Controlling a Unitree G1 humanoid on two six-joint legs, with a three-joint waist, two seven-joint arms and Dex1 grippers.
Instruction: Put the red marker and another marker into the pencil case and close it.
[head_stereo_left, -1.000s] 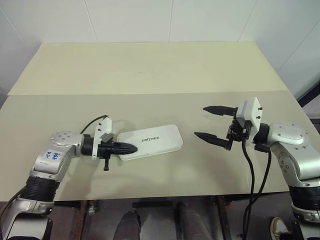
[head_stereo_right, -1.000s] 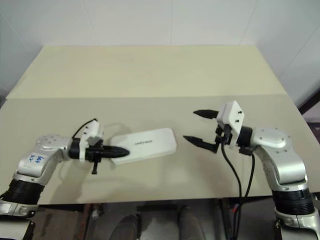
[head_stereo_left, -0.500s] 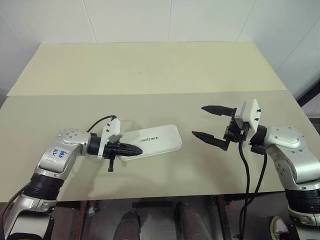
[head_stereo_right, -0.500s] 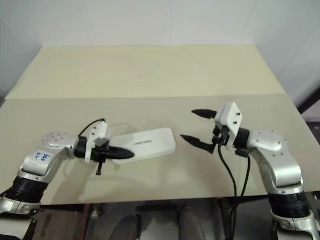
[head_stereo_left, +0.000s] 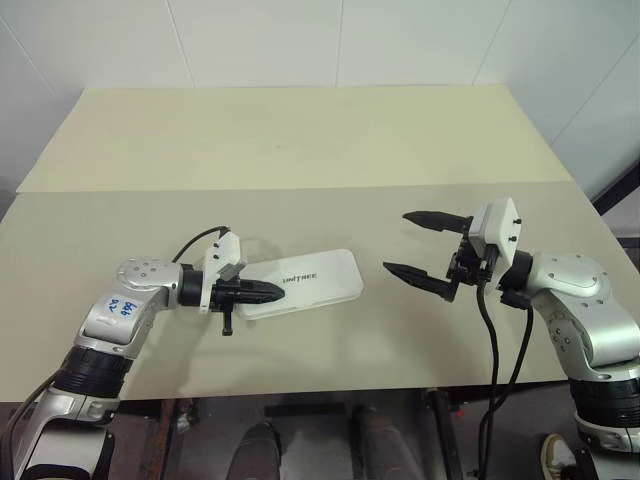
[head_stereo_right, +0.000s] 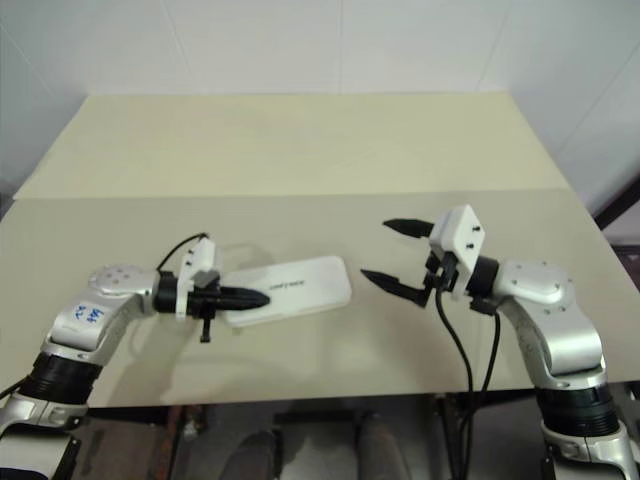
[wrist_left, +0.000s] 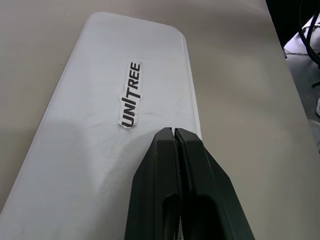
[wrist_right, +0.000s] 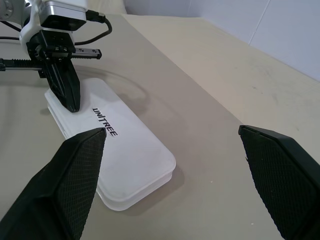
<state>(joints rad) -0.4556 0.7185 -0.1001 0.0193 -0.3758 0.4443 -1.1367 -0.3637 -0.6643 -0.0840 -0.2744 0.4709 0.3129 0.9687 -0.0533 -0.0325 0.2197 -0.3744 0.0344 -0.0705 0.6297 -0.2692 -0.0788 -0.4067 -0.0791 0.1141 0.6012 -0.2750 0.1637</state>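
Left fingers (wrist_left: 175, 150) pressed together over the closed pencil case (head_stereo_left: 305, 283); right fingers (head_stereo_left: 415, 272) wide apart, empty.

Looked like a robot test lab or plain workroom: bare white panelled walls (head_stereo_left: 330, 40) with thin seams, two flat pale-beige matte tabletops (head_stereo_left: 300, 130) pushed edge to edge, black cables (head_stereo_left: 497, 340) hanging off the front, dark floor (head_stereo_left: 330, 440) below. No household furnishings or shop goods.
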